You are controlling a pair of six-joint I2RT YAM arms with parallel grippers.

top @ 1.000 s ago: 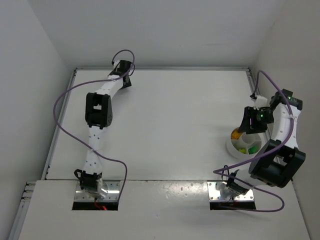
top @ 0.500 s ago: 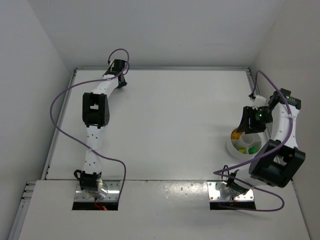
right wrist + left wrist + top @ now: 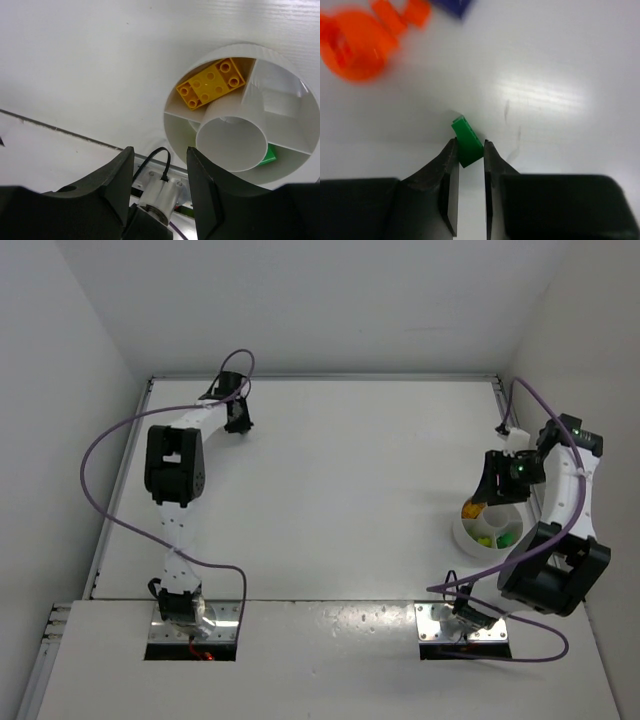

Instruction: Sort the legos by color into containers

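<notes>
Swung slightly toward the near edge of the worktop (image 3: 350,480) over the last second, with the left fingers (image 3: 452,152) drawn in from half apart and now clenched on a green brick (image 3: 466,134), pinched by its near end; lifted or resting, impossible to tell. Hanging over the white dish (image 3: 277,102) by the right edge, with the right fingers (image 3: 128,161) spread partway and grasping nothing.

Judged partly sorted. Counted in the dish: one yellow brick (image 3: 212,82) in one compartment and a second green brick (image 3: 269,154) in another, half hidden behind the centre cup; one compartment seen bare, the remaining one holding a yellow-green brick. Left to carry across from the far left corner: the pinched green brick, one blue brick (image 3: 452,6) cut off by the frame, and a blurred orange cluster (image 3: 357,45), seemingly three pieces but too smeared to count for sure.
</notes>
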